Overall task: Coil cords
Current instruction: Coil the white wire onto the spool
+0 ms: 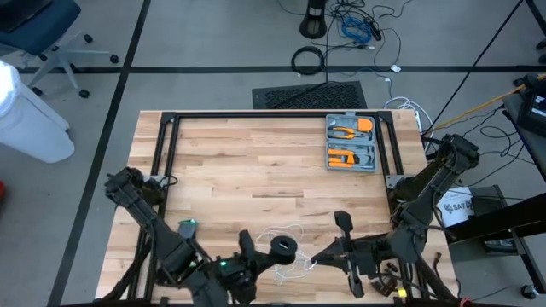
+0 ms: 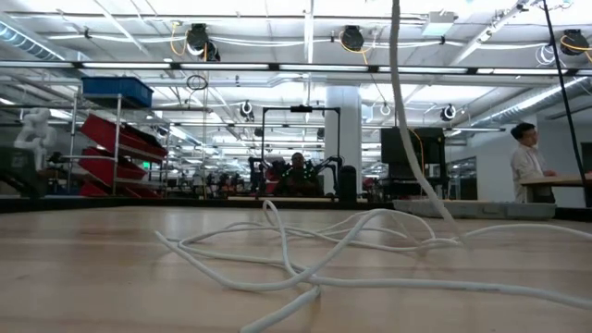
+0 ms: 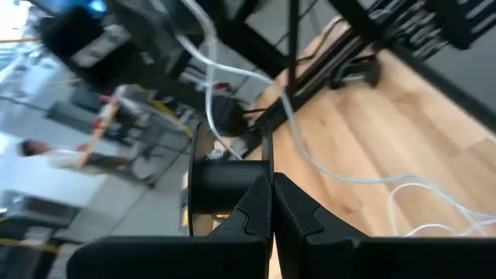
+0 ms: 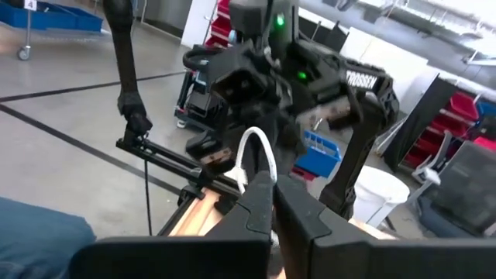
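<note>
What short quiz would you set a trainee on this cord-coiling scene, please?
1. True or false: the white cord is already fully wound up.
2. What lies near the table's far edge, on the right arm's side? A) a grey tool case with orange-handled tools; B) a mug; C) a roll of tape.
3. Which gripper holds the black spool?

Key:
1. False: loose loops lie across the table.
2. A.
3. The left gripper; the right gripper is shut on the cord.
</note>
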Tool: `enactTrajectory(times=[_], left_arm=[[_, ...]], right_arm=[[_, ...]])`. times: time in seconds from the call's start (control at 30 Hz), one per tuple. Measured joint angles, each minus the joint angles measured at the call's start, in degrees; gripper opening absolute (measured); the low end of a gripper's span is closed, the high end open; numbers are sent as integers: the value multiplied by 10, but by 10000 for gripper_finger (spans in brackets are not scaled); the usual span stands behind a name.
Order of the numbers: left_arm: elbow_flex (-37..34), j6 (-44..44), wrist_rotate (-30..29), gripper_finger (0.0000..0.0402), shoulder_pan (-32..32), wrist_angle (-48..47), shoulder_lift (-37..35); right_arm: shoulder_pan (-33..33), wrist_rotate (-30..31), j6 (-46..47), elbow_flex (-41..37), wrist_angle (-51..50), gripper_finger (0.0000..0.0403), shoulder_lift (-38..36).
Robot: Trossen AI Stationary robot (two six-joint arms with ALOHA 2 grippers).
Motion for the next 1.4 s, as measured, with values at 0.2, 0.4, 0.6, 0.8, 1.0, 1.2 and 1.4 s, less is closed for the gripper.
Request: enactTrajectory(times=[0.2, 0.4, 0.6, 0.8, 1.0, 1.2, 1.4], left_arm=[[0, -1, 86, 1, 16, 2, 0], [0, -2, 152, 1, 18, 7, 0], [0, -2, 226, 1, 17, 29, 1], [0, 32, 273, 1, 24, 73, 22], [0, 51, 295, 1, 38, 94, 35], [0, 52, 296, 1, 41, 105, 36], [0, 66, 330, 1, 40, 147, 36]], right_arm=[[-5, -1, -25, 0, 6, 0, 0], [-16, 0, -30, 0, 5, 0, 0], [-29, 0, -37, 0, 5, 0, 0], [-43, -1, -47, 0, 47, 0, 22], [-59, -3, -75, 0, 85, 0, 52], [-67, -4, -49, 0, 86, 0, 52], [-80, -34, -12, 0, 67, 0, 52]])
